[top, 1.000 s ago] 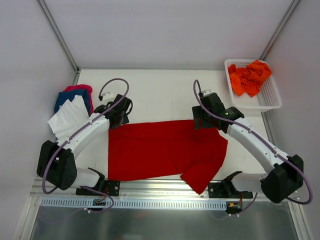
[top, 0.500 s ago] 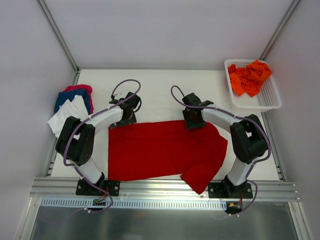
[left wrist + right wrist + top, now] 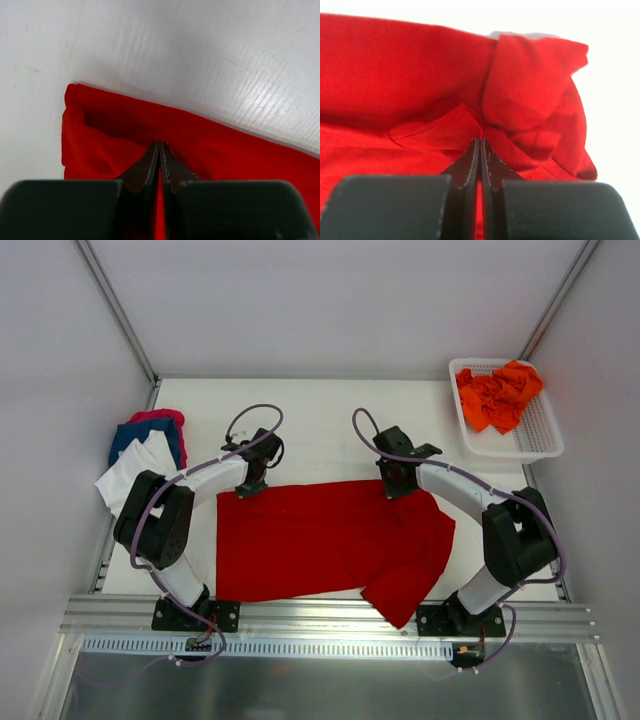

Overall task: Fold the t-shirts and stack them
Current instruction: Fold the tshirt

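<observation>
From above, the red t-shirt point(image 3: 320, 540) lies spread on the worktop point(image 3: 320, 420), the left end effector point(image 3: 249, 487) and right end effector point(image 3: 397, 490) down on its far edge, well apart. In the left wrist view the fingers point(image 3: 147, 170) are pinched together on red cloth near the shirt's corner. In the right wrist view they are likewise clamped on a raised fold.

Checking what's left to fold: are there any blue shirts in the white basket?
No, the white basket holds only crumpled orange shirts.
</observation>
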Robot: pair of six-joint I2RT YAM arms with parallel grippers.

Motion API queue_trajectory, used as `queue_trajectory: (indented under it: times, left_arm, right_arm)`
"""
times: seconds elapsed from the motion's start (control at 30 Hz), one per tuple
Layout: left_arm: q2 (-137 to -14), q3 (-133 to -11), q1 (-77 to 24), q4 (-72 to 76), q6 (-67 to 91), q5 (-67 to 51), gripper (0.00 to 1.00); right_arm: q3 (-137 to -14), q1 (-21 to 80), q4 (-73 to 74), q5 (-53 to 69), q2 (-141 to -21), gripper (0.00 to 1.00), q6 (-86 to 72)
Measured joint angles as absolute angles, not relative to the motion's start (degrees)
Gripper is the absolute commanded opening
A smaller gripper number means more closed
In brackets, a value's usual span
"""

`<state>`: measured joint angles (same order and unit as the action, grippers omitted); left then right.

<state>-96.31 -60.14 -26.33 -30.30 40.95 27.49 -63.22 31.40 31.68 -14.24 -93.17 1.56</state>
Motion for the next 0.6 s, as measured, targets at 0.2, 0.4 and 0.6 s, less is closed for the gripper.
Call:
queue_trajectory:
  times: [0.2,0.4,0.6]
  left_arm:
    - [-96.73,-58.63,-26.65,-30.33,41.43,26.79,0.0]
    - [-96.77,-57.89,-27.05,-30.3,41.6,25.89,0.0]
    - [-96.77,-57.41,-27.05,-30.3,41.95,25.58,0.0]
  right_arm:
    - [-61.76,32.6,34.2,-15.42,-88.58,0.01,0.69]
    - [-58.04,34.46,37.1,-15.46,-82.91,0.01,-1.23]
    - [-54.39,37.5,39.77,-14.98,-78.39,0.01,-3.86]
